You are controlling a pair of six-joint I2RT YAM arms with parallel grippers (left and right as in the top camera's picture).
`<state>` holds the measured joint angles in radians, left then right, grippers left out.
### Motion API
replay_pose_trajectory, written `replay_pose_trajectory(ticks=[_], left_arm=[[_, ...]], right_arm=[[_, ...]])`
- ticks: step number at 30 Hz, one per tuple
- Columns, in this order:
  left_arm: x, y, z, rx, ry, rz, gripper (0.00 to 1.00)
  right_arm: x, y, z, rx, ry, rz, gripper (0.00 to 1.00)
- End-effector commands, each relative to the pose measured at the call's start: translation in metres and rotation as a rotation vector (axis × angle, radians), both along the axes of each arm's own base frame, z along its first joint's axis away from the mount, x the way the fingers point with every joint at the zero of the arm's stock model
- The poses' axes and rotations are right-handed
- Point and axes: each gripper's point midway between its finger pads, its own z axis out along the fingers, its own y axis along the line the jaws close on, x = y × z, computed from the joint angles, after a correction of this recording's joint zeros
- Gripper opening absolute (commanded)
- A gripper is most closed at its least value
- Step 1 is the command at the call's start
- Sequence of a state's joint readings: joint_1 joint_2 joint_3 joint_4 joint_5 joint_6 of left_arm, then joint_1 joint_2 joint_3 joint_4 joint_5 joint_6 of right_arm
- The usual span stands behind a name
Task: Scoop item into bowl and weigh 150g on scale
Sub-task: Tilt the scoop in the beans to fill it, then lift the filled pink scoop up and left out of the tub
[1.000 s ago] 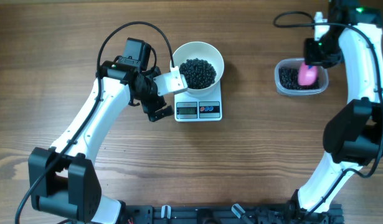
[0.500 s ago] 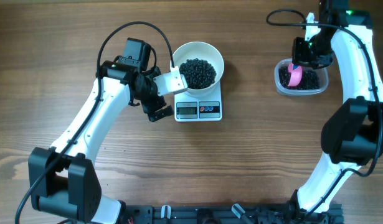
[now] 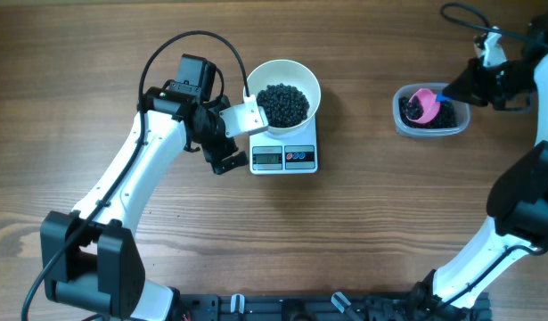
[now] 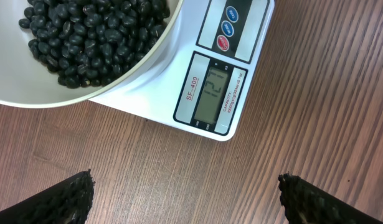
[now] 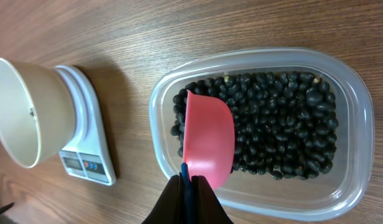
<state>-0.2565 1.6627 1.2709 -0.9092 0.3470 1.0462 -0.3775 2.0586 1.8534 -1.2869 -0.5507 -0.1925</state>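
right jaws: clamped on pink scoop [image 5: 207,146], in tub [image 5: 359,106], upper right | bowl [image 3: 283,68]: well left, upper middle | left jaws: wide open beside scale [image 3: 284,158]

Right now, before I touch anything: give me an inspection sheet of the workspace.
Surface: wooden table, no stray beans seen.
Job's things: white bowl sits on the scale and holds a heap of black beans; display reading not legible.
Also for the job: clear tub of the same beans at right; pink scoop within its rim.
Grippers: left gripper open beside the scale, holding nothing; right gripper shut on the pink scoop's handle.
Cables: black cable loops over the left arm; another by the right arm.
Surroundings: nothing seen.
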Motion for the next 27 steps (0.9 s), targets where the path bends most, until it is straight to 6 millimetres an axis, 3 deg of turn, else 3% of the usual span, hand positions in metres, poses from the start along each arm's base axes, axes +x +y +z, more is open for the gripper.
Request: replay_pose_trajectory(ticks=[1, 6, 10, 21, 27], left_arm=[[0.0, -0.004, 0.001, -0.019, -0.001, -0.021, 1.0], [0.0, -0.004, 0.001, -0.019, -0.001, -0.021, 1.0], [0.0, -0.004, 0.001, -0.019, -0.001, -0.021, 1.0], [0.0, -0.004, 0.001, -0.019, -0.001, -0.021, 1.0], [0.0, -0.004, 0.001, -0.019, -0.001, -0.021, 0.99]], right_arm=[[-0.002, -0.001, 0.005, 0.058, -0.04, 0.019, 0.04], [-0.008, -0.024, 0.008, 0.084, -0.059, -0.024, 0.04], [-0.004, -0.021, 0.026, 0.203, -0.16, -0.003, 0.04], [-0.005, -0.01, 0.037, 0.29, -0.19, 0.005, 0.04], [0.008, 0.007, 0.07, 0.483, -0.304, -0.004, 0.04]])
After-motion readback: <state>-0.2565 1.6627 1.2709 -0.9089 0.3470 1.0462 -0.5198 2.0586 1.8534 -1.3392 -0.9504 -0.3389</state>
